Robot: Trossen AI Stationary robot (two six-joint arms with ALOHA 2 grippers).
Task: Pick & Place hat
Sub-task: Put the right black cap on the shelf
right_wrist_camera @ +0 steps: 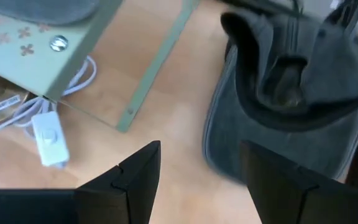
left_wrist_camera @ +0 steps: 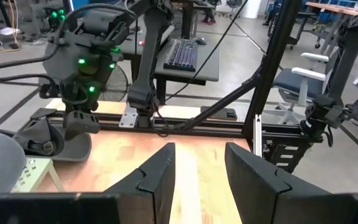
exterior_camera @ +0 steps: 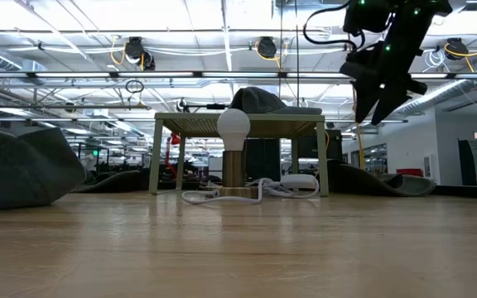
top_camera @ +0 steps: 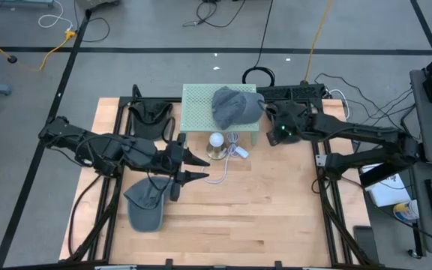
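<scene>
A grey hat lies crown-up on the small green table, also seen in the low view. A second grey hat rests on the wooden table near its left side. A dark hat lies on the wood beside the green table's right leg. My right gripper hovers open above that dark hat, raised and pointing down. My left gripper is open and level, above the wood in front of the green table, touching nothing.
A lamp with a white bulb stands just in front of the green table, its white cord and switch trailing on the wood. Another dark hat lies at the far left. Bare wood fills the table's near half.
</scene>
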